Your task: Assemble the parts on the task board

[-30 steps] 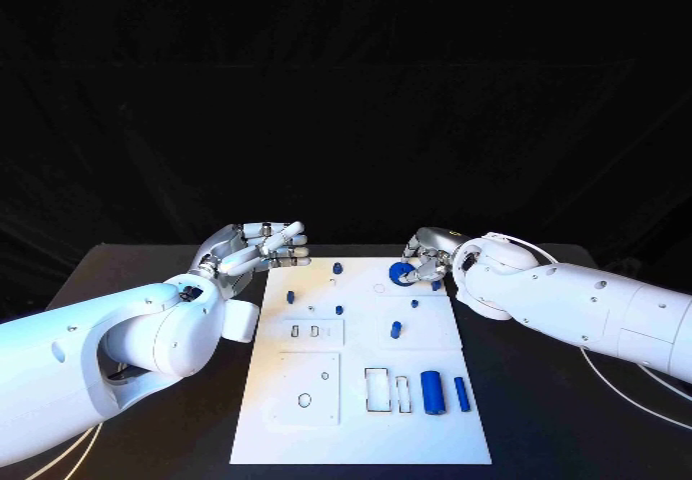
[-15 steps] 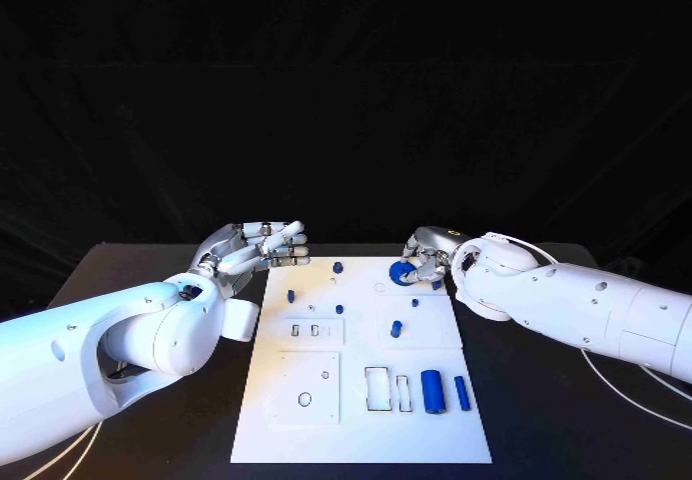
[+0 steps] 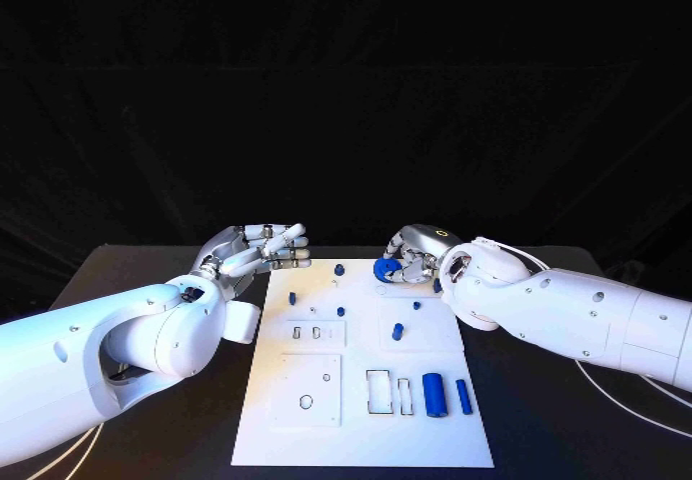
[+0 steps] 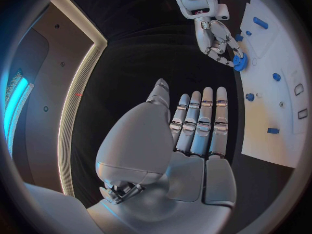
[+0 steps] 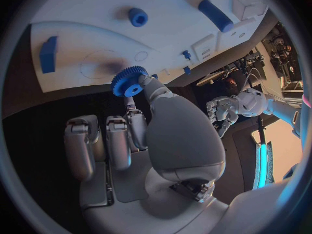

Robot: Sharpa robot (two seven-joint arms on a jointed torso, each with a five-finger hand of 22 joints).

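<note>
Black table under me, my right hand (image 3: 408, 258) pinches the blue gear (image 3: 385, 268) above the task board's (image 3: 361, 440) far end for seating, while my left hand (image 3: 257, 250) waits beside it, fingers apart, holding nothing.

Black table (image 3: 144, 262) in front of a black curtain backdrop (image 3: 346, 120) — folds faintly visible, hanging behind the far edge. Wrist views: pale wall panel w/ a lit strip (image 4: 78, 88) beside it, and blue glow (image 4: 14, 101) at the side — room otherwise dim.
</note>
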